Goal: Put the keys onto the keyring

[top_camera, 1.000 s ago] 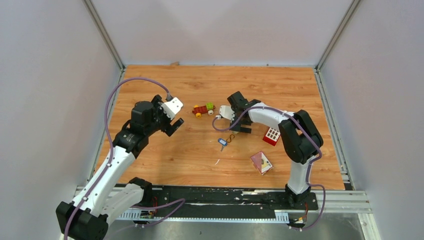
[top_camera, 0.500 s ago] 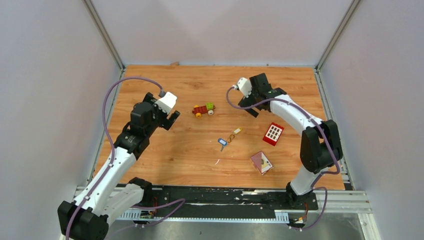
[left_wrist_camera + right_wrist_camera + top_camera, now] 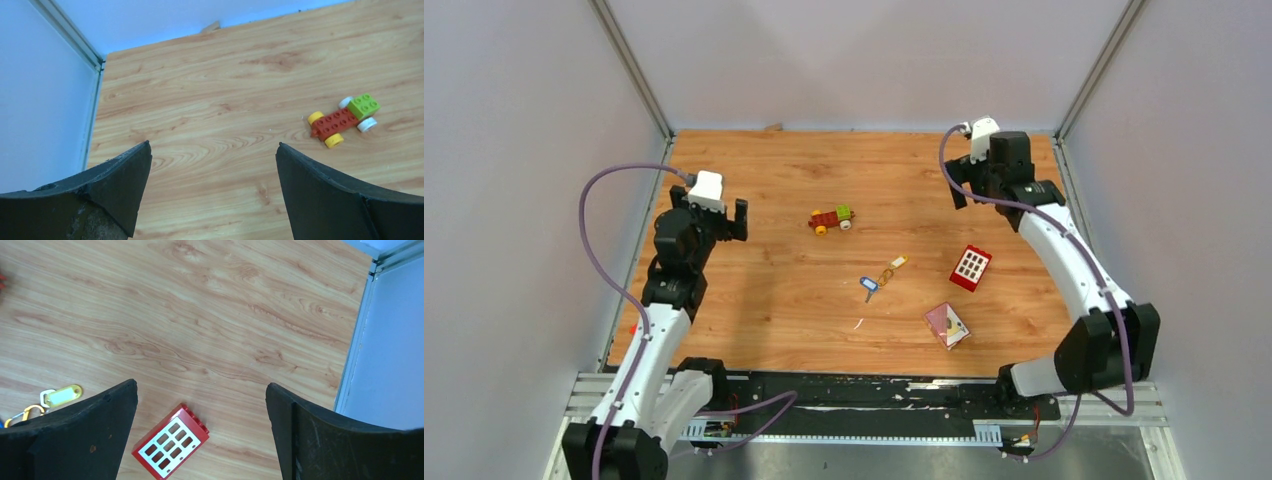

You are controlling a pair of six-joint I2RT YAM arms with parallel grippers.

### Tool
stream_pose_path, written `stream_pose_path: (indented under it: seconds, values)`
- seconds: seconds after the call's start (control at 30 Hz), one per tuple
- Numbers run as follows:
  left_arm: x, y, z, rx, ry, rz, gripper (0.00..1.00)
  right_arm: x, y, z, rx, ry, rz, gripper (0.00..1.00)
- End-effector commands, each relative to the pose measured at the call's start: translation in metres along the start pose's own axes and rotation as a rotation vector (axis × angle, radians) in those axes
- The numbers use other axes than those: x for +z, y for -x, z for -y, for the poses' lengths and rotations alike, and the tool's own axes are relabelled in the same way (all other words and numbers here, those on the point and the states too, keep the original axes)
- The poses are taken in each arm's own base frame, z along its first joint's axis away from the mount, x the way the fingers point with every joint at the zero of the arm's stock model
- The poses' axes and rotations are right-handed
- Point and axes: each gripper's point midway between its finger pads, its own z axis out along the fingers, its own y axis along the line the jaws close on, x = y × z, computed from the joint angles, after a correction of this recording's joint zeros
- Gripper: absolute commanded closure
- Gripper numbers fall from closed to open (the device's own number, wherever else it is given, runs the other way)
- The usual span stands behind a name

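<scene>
The small metal key with the blue plastic head [image 3: 868, 285], the thin gold-coloured wire keyring [image 3: 885, 274] and the small key with the pale yellow head [image 3: 898, 262] are laid in a short slanted line near the middle of the smooth wood-grain table [image 3: 754, 320], with the ring between the two keys. Whether they are linked cannot be made out. A red-and-green toy car of studded bricks [image 3: 832, 218], a red block with a white panel of dark squares [image 3: 970, 267] and a flat pink card [image 3: 948, 325] are placed around them, each apart. The left gripper [image 3: 212, 150] is seen near the left table edge and the right gripper [image 3: 200, 387] near the far right corner, both with jaws spread wide and nothing held. In the right wrist view the keyring is partly hidden by a black finger.
</scene>
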Motion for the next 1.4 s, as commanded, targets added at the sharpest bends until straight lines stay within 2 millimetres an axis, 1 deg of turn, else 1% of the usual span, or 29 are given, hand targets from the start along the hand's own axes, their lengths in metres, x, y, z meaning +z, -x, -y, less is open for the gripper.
stream_pose_path:
  seconds: [0.0, 0.07, 0.13, 0.27, 0.37, 0.47, 0.57, 0.63, 0.7, 0.8, 0.9, 1.03, 1.1, 1.23, 1.37]
  values:
    - [0.000, 0.028, -0.006, -0.142, -0.034, 0.155, 0.00, -0.037, 0.021, 0.002, 0.115, -0.011, 0.175, 0.00]
    - [-0.002, 0.028, -0.017, -0.151, -0.012, 0.167, 0.00, -0.055, 0.026, 0.005, 0.129, -0.029, 0.255, 0.00]
    - [-0.003, 0.030, -0.020, -0.146, -0.013, 0.162, 0.00, -0.068, 0.027, 0.003, 0.129, -0.024, 0.319, 0.00]
    - [-0.008, 0.032, -0.010, -0.108, -0.072, 0.150, 0.00, -0.089, 0.025, -0.015, 0.093, 0.068, 0.399, 0.00]
    - [-0.017, 0.036, -0.005, -0.074, -0.102, 0.163, 0.00, -0.098, 0.019, -0.027, 0.067, 0.124, 0.416, 0.00]
    - [-0.031, 0.041, 0.000, -0.092, -0.121, 0.138, 0.00, -0.110, 0.018, -0.028, 0.048, 0.125, 0.462, 0.00]
    - [-0.044, 0.047, 0.008, -0.041, -0.180, 0.104, 0.00, -0.125, 0.019, -0.025, 0.014, 0.101, 0.514, 0.00]
    - [-0.051, 0.052, 0.011, -0.011, -0.200, 0.113, 0.00, -0.135, 0.022, -0.021, 0.040, 0.079, 0.543, 0.00]
    - [-0.053, 0.052, 0.011, -0.004, -0.197, 0.125, 0.00, -0.142, 0.023, -0.021, 0.048, 0.083, 0.561, 0.00]
    - [-0.052, 0.045, 0.008, -0.048, -0.160, 0.135, 0.00, -0.142, 0.022, -0.021, 0.052, 0.082, 0.560, 0.00]
    - [-0.050, 0.042, 0.007, -0.084, -0.144, 0.142, 0.00, -0.135, 0.019, -0.022, 0.059, 0.082, 0.541, 0.00]
    - [-0.054, 0.046, 0.000, -0.050, -0.112, 0.134, 0.00, -0.130, 0.016, -0.021, 0.057, 0.072, 0.530, 0.00]
    - [-0.055, 0.043, -0.002, -0.043, -0.102, 0.111, 0.00, -0.130, 0.014, -0.020, 0.054, 0.064, 0.529, 0.00]
    - [-0.053, 0.031, 0.001, -0.038, -0.121, 0.058, 0.00, -0.130, 0.012, -0.018, 0.044, 0.050, 0.534, 0.00]
    - [-0.052, 0.025, 0.003, -0.041, -0.127, 0.042, 0.00, -0.128, 0.011, -0.019, 0.044, 0.052, 0.536, 0.00]
